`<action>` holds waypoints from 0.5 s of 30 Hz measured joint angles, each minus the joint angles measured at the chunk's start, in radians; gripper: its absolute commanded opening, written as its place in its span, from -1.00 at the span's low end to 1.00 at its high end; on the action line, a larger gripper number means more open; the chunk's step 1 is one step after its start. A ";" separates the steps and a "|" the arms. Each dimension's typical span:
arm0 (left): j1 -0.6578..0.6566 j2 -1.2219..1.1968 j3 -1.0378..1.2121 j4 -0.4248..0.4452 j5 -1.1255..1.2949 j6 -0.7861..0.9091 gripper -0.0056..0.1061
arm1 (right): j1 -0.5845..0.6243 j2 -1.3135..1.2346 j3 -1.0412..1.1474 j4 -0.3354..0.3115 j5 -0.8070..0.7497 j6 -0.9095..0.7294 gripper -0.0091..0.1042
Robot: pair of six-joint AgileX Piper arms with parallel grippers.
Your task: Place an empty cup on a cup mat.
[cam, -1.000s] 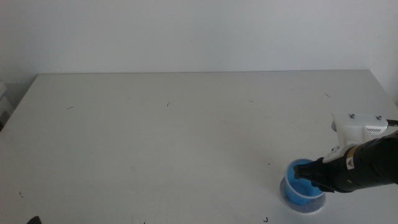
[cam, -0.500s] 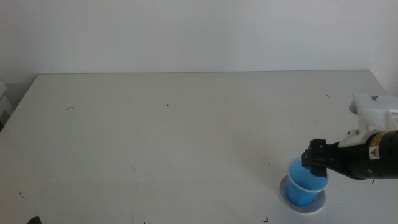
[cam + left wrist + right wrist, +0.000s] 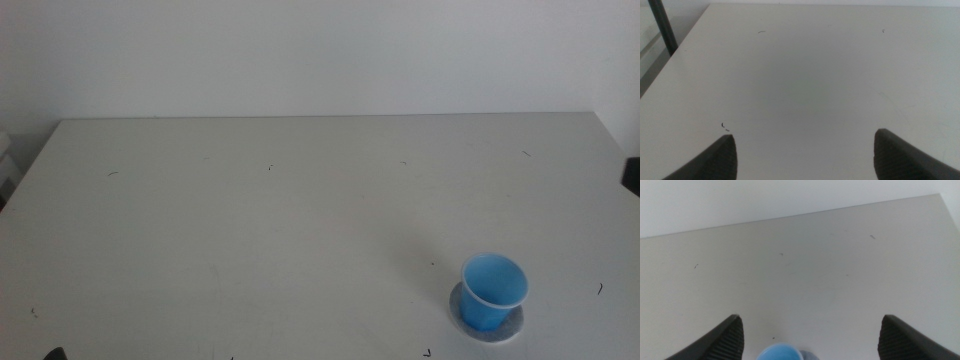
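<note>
No brand, label or legible writing shows on any object; only small dark scuff marks dot the white table (image 3: 250,230).

Left gripper (image 3: 805,150): jaws spread wide apart, nothing between them, nothing touched. Its wrist view shows only bare table surface and, beyond the table's edge, a dark post (image 3: 662,27). In the middle view a small dark tip at the bottom edge, well to the left of the cup, may belong to this gripper; cannot tell for certain.

Right gripper (image 3: 810,335): jaws also set wide apart, holding nothing. Its wrist view shows the cup's rim and a sliver of the mat low between the two jaws, not in contact with either jaw. In the middle view a dark sliver at the right edge, up and right of the cup, may be part of this arm; too little shows to say.

Count: one small bright blue tapered plastic cup with a thin white rim (image 3: 493,291) (image 3: 780,353); one flat round mottled grey cup mat with a pale edge (image 3: 511,328) (image 3: 811,355).

Cup stands upright, open end up, seated on the mat. Mat's edge shows around the cup's base on both sides. Interior of the cup looks empty. Cup and mat sit near the table's front right corner, free of both grippers.
</note>
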 measured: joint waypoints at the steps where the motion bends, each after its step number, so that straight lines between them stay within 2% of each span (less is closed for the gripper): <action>1: 0.000 0.000 0.000 0.000 0.000 0.000 0.98 | -0.031 -0.047 0.019 0.010 0.001 -0.024 0.55; 8: 0.000 0.000 0.000 0.000 0.000 0.000 0.98 | -0.192 -0.323 0.232 0.108 -0.050 -0.232 0.55; 10: 0.000 0.000 0.000 0.000 0.000 0.000 0.98 | -0.210 -0.437 0.335 0.136 -0.135 -0.343 0.55; 15: 0.000 0.000 0.000 0.000 0.000 0.000 0.98 | -0.211 -0.591 0.487 0.147 -0.272 -0.495 0.55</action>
